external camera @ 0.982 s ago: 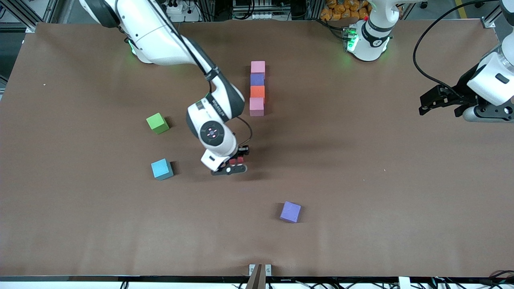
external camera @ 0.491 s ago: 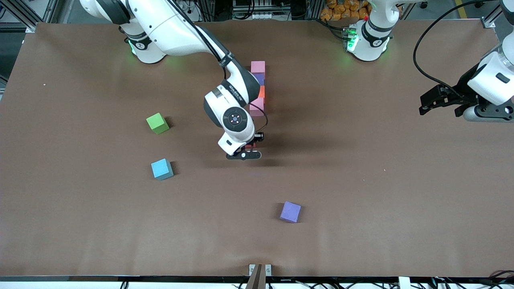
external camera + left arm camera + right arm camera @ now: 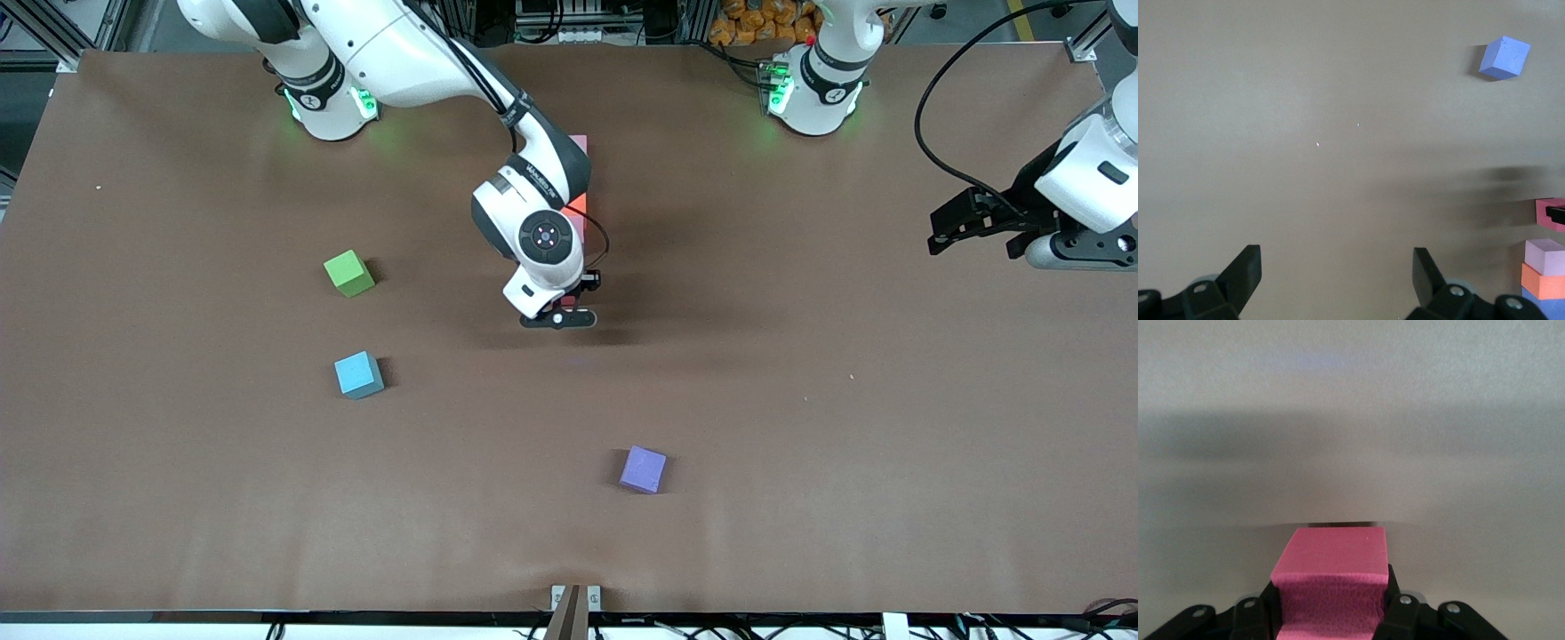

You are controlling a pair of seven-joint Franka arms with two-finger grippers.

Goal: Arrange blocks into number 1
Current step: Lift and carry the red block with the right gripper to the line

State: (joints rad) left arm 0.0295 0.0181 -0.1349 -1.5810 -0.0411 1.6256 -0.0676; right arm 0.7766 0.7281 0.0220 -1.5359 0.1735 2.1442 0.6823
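The blocks' column point(image 3: 580, 191) is mostly hidden under the right arm — only slivers of pink and orange show; it runs lengthwise away from the front camera. The right gripper point(image 3: 569, 311) is clamped on the red block point(image 3: 1331, 583), over the desk point(image 3: 800, 400) at the column's nearer end. The left gripper point(image 3: 1337, 275) waits spread open at its own end — the green point(image 3: 348, 272), light blue point(image 3: 358, 374) and purple point(image 3: 643, 468) cubes lie loose.

Brown table point(image 3: 800, 400) bearing scattered blocks point(image 3: 643, 468).
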